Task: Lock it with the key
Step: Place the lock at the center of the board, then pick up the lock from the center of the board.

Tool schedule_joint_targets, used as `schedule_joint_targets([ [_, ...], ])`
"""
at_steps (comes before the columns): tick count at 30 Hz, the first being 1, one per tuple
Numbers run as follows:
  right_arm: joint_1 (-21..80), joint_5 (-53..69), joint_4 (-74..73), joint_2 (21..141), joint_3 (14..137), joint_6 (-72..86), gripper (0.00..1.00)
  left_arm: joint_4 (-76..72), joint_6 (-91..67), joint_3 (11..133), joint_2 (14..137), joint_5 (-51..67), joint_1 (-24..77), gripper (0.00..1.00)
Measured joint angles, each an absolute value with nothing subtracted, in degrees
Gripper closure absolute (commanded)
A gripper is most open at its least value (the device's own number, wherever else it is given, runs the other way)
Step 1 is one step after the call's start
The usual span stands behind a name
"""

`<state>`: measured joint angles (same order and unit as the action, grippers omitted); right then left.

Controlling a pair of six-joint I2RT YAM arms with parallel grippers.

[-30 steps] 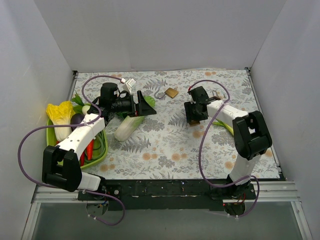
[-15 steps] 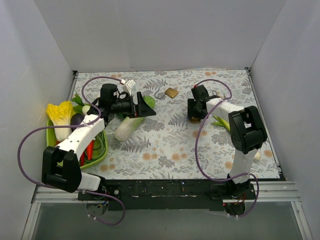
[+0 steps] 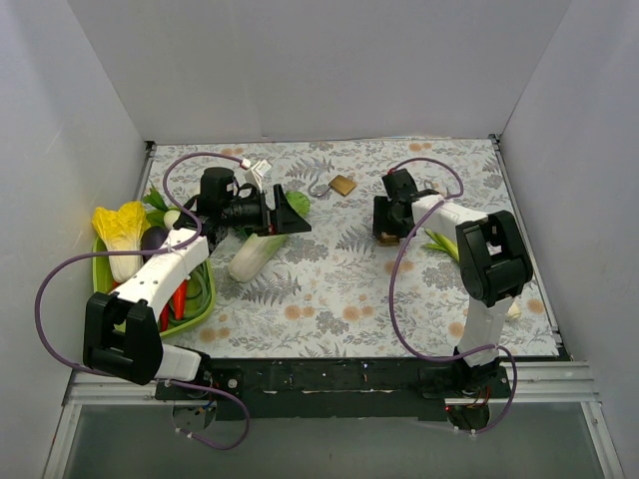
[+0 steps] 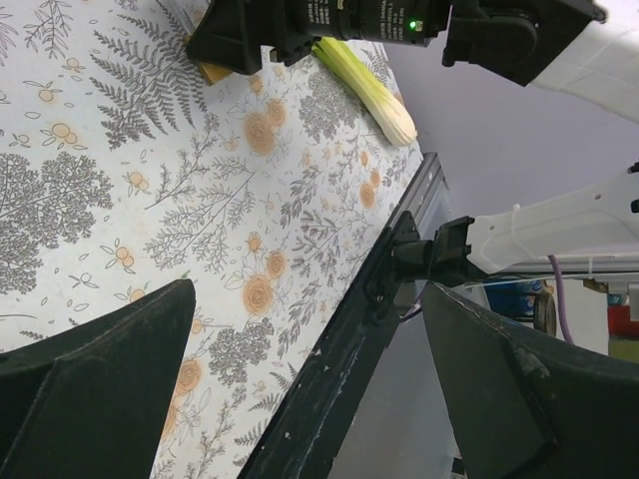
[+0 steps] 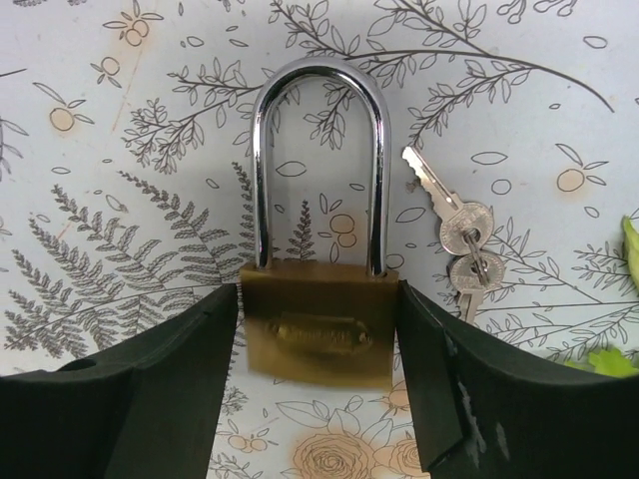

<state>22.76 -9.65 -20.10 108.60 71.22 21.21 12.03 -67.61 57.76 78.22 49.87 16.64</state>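
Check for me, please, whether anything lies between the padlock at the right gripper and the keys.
Nothing visible does. The padlock sits with its body between the fingers of the right gripper, and the keys lie just right of its shackle on bare patterned cloth, not touching it. The green leaf is farther right, beyond the keys.

Low in the right wrist view, the body of the brass padlock (image 5: pixel 319 334) is blurred and its lettering unreadable. Both its sides slip behind the black fingers (image 5: pixel 130 399), so I can't tell whether they pinch it. The lower of two small silver keys (image 5: pixel 465 232) tucks behind one finger. The right edge cuts off a green leaf (image 5: pixel 630 249).
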Motion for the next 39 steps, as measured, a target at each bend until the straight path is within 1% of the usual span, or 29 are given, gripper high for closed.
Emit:
schedule_joint_targets([
  [1,22.7,-9.2,-20.3,108.6,71.4,21.4,0.21,12.3,-67.3,57.8,78.2,49.7,16.6,0.02],
  [4,22.6,-8.3,-20.4,108.6,71.9,22.0,0.12,13.9,-65.8,58.7,78.5,48.8,16.6,0.02],
  [9,22.6,-7.1,-20.5,108.4,72.8,22.3,0.11,17.0,-62.3,63.7,81.1,46.3,16.6,0.02],
  [13,22.6,-5.9,-20.6,106.8,72.9,21.6,0.09,19.7,-57.8,70.6,86.1,42.5,16.6,0.02],
  [17,22.6,-4.4,-20.1,102.9,73.4,19.0,0.08,22.0,-52.0,81.4,95.4,37.7,16.7,0.02],
  [19,22.5,-3.4,-19.1,100.1,73.4,17.2,0.06,23.2,-49.0,86.9,100.9,35.1,17.0,0.02],
  [26,21.7,4.6,-15.2,89.8,73.2,9.5,0.04,28.2,-42.2,105.6,120.4,29.5,18.8,0.02],
  [32,19.6,9.4,-13.1,84.0,69.8,5.0,0.03,28.4,-39.0,114.0,131.4,25.9,22.5,0.02],
  [39,17.6,11.7,-13.5,82.0,65.1,3.1,0.02,26.8,-37.7,124.6,142.5,24.9,24.9,0.02],
])
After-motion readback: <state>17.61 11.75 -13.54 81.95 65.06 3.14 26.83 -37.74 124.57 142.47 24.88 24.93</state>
